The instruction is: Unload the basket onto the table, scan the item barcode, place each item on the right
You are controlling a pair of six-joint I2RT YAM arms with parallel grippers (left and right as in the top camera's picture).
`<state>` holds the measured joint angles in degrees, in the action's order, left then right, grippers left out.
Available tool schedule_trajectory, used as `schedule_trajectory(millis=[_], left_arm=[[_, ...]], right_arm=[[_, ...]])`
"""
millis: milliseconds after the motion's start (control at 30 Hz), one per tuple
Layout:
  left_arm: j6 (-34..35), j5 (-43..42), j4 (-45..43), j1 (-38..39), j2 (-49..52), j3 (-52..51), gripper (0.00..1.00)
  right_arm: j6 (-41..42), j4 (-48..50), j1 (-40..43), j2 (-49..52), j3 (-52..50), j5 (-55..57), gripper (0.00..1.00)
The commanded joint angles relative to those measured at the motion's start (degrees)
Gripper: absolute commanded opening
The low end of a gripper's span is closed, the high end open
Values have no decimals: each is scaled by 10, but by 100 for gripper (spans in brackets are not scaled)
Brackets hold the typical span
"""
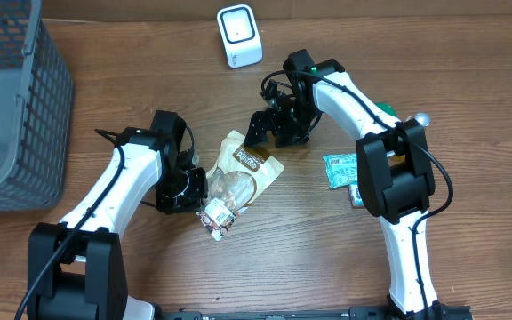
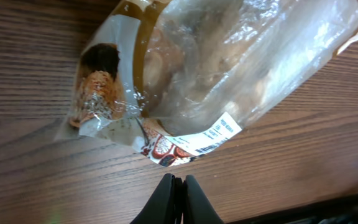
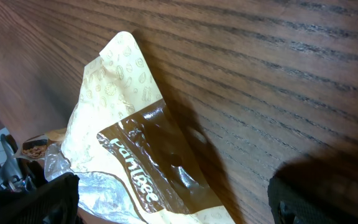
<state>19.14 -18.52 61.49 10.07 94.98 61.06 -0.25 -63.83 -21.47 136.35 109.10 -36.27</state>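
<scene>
1. The snack bag (image 1: 243, 169) lies near the middle of the tabletop, its printed brown top toward the scanner (image 1: 238, 36), which stands by the far edge. I judge the bag must be lifted and turned to that scanner, which is why both arms crowd it.
2. My left gripper (image 1: 185, 188) sits at the bag's near-left end with its fingers pressed together. In the left wrist view they hold nothing I can see. The tips stop just short of the bag's corner, with wood showing between.
3. My right gripper (image 1: 278, 129) hangs over the bag's far end with its fingers spread wide, placed, I think, to take that end.
4. The left wrist view gives me a closer look than the overhead at the white barcode label (image 2: 213, 138) on the bag's lower end, facing up, next to the clear film and the snacks inside.
5. The right wrist view shows the cream and brown top of the bag lying between the two dark fingers (image 3: 42, 202). As far as I can tell, neither touches it.
6. Only the overhead shows the scanner, the grey basket (image 1: 47, 98) at the far left corner, and a teal packet (image 1: 339, 169) toward the right edge, partly under the right arm.
</scene>
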Motion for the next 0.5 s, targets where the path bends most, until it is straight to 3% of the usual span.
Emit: schedule_trajectory(millis=[0,467], left_arm=[[-7,12,-3,3,4,-10,8],[19,14,-76,3,4,-77,7]], right_arm=[[-17,5,-7,30,-19,12,95],[-17,6,-7,30,-19,12,95]])
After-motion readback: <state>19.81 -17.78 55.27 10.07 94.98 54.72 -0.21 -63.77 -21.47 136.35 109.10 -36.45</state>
